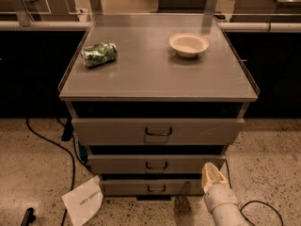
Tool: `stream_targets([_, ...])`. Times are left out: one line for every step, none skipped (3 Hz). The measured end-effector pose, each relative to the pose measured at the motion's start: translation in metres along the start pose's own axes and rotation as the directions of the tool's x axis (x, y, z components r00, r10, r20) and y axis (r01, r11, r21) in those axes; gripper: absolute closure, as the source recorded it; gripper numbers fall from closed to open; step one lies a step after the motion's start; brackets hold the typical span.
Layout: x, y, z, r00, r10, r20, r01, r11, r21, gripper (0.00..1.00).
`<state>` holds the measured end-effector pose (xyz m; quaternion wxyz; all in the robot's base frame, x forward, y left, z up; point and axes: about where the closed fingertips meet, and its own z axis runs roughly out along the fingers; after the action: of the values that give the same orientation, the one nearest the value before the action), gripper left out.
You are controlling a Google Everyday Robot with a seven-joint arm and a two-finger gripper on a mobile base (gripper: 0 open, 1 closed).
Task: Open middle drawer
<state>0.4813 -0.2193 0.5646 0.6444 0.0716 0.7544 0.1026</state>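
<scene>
Speckled floor (28, 182) all round, with a grey metal cabinet (197, 132) filling the centre of the frame and a green crumpled can (99, 54) and white bowl (188, 44) up on its tabletop (150, 79). The middle drawer (117, 165) sits lower centre, between two lookalike fronts. The end effector (212, 175) is lower right, just beside that drawer's right end, apparently holding nothing; it's shut. Risk imo: the loop handle (156, 165) is tiny and off to its left, so it could hook the bottom drawer's handle (156, 188) instead, or just bump the front.
</scene>
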Motion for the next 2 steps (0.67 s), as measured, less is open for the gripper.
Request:
stream_targets([0.023,0.001,0.013,1.000,0.012,-0.003,-0.012,0.9999,-0.008,1.00])
stream_targets([0.035,0.006,0.034,1.000,0.003,-0.030,-0.003,0.9998,-0.021,1.00])
